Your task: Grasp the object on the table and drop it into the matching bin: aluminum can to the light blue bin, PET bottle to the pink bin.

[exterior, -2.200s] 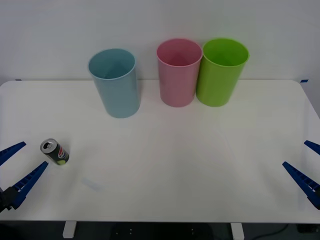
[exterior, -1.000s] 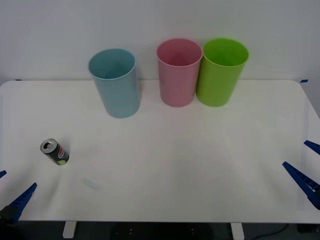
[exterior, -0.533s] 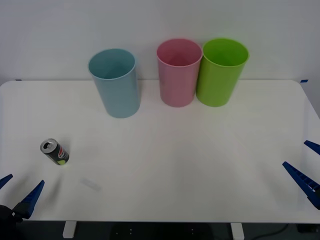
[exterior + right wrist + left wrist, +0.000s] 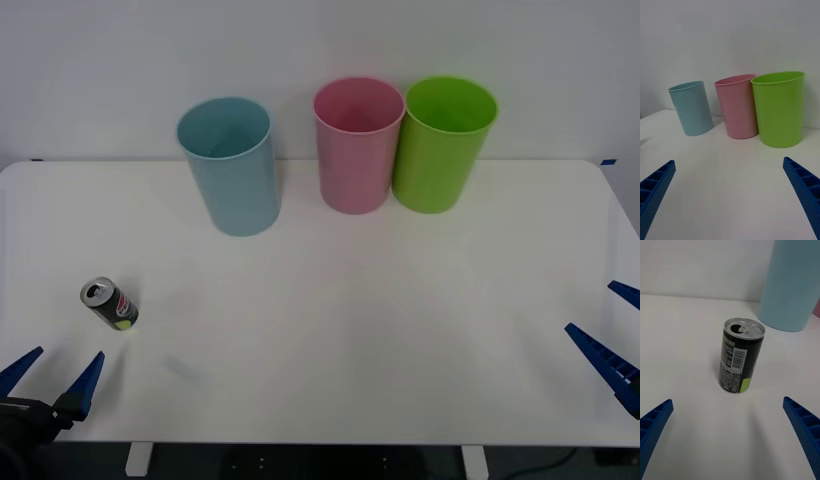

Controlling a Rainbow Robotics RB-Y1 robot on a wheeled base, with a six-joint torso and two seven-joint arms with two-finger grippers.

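A small dark aluminum can (image 4: 110, 304) with a silver top stands upright near the left side of the white table (image 4: 330, 320); in the left wrist view the can (image 4: 740, 354) stands ahead of my open fingers, centred between them. My left gripper (image 4: 52, 378) is open at the table's front left corner, a short way in front of the can and not touching it. The light blue bin (image 4: 230, 165) stands at the back left, the pink bin (image 4: 355, 145) to its right. My right gripper (image 4: 605, 335) is open at the table's right edge, holding nothing.
A lime green bin (image 4: 442, 143) stands against the pink bin's right side. All three bins (image 4: 738, 107) line the table's back edge before a white wall. A faint smudge (image 4: 182, 368) marks the tabletop right of the can.
My left gripper pulled back from beside the can toward the front edge, then shifted right, now lined up in front of the can. The can and right gripper have not moved.
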